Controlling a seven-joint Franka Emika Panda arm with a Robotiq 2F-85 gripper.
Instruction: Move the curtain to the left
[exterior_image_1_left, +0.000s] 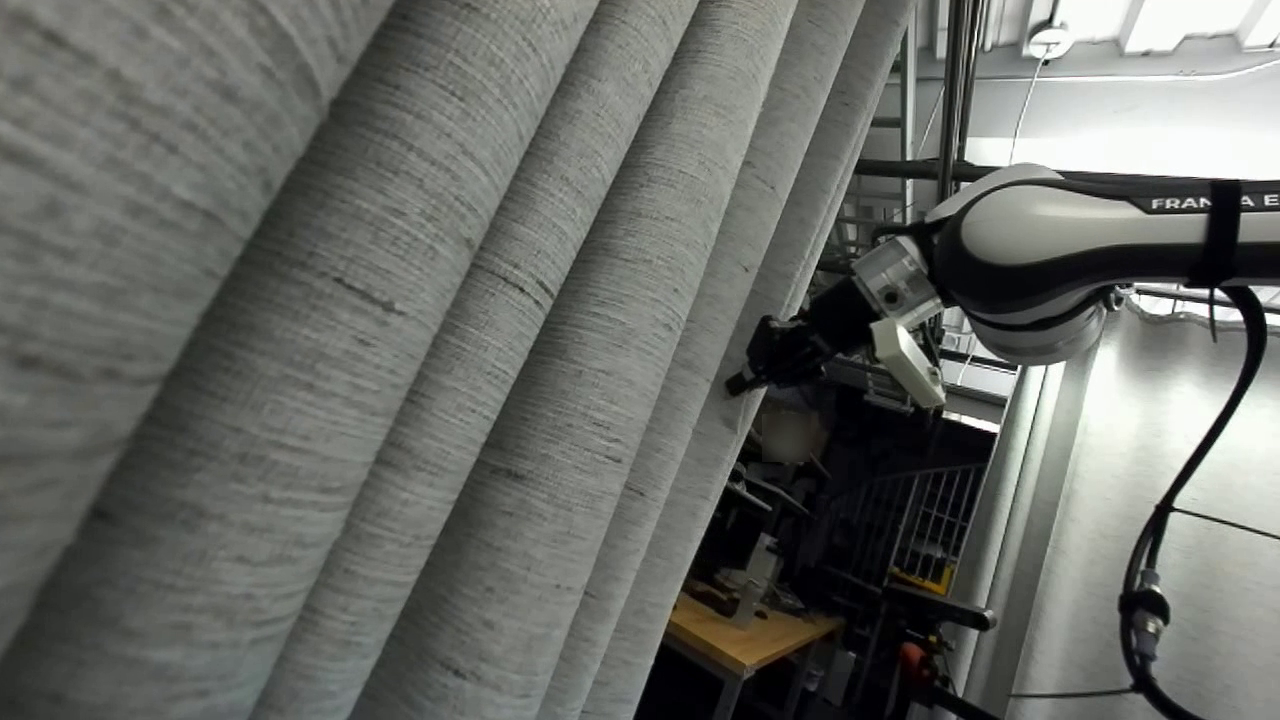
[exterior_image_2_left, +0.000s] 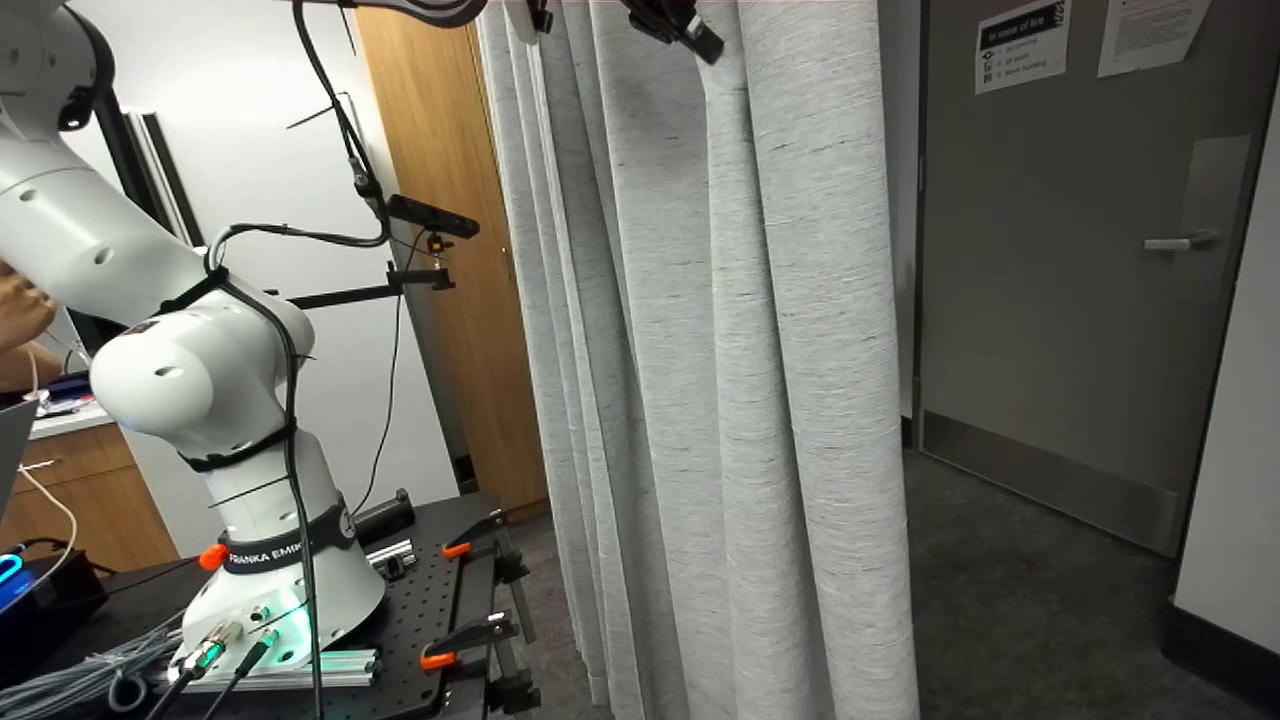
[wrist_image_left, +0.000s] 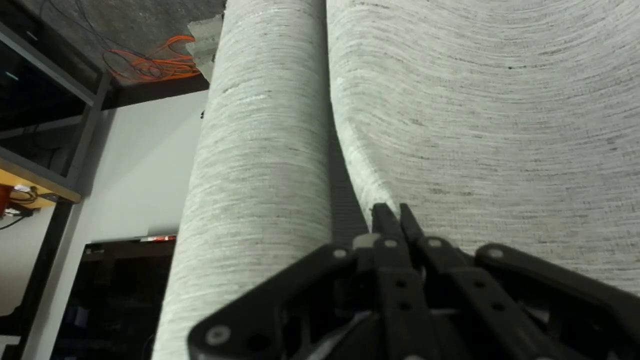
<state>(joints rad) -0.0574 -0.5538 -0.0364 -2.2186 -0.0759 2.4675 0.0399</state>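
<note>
The curtain (exterior_image_1_left: 450, 400) is very large, grey and woven, with deep long folds. It also hangs in an exterior view (exterior_image_2_left: 665, 350) and fills most of the wrist view (wrist_image_left: 500, 125). My gripper (exterior_image_1_left: 738, 384) is at the curtain near its edge. In an exterior view the gripper's dark fingers (exterior_image_2_left: 704, 42) show at the top against the fabric. In the wrist view the fingers (wrist_image_left: 395, 215) are nearly together, and a fold of the curtain runs down between the tips. The gripper is shut on that fold. The fabric deeper between the fingers is hidden.
A wooden desk (exterior_image_1_left: 750, 635) and dark shelving are behind the curtain's edge. A grey door (exterior_image_2_left: 1060, 300) stands beyond the curtain. A wooden panel (exterior_image_2_left: 445, 200) and a mounted camera (exterior_image_2_left: 432, 216) stand near the arm. Clamps (exterior_image_2_left: 470, 640) sit on the robot's table edge. Orange cable (wrist_image_left: 155, 65) shows in the wrist view.
</note>
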